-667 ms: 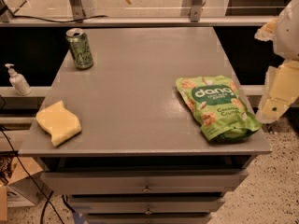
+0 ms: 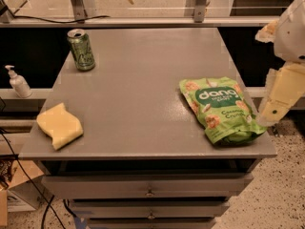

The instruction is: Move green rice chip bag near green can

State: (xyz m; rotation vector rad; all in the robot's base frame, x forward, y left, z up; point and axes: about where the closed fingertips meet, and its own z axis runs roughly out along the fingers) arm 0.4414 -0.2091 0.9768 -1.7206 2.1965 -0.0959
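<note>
**Operator:** Where does the bag lie from the gripper?

**Spotter:** Your gripper (image 2: 279, 97) hangs off the right edge of the table (image 2: 143, 104), above the floor. The green rice chip bag (image 2: 219, 109) lies just to its left, flat on the near right part of the tabletop. Its near right corner reaches almost to the table's edge. So I'd say your first move is a short reach leftward, with little travel near or far.

**Operator:** Is the gripper released or clenched?

**Spotter:** It is released, fully open. It holds nothing that I can see.

**Operator:** How does the bag point?

**Spotter:** Its long axis runs from far to near and slants a little, so the far end sits further left than the near end. The "dang" lettering reads upright from the near side, which puts the bag's top at the far end. You would be meeting one long side of it.

**Operator:** And the target?

**Spotter:** The green can (image 2: 81, 50) stands upright at the far left, well apart from the bag. The carry runs left and away across bare tabletop. The yellow sponge (image 2: 59, 125) sits near left, out of that line.
</note>
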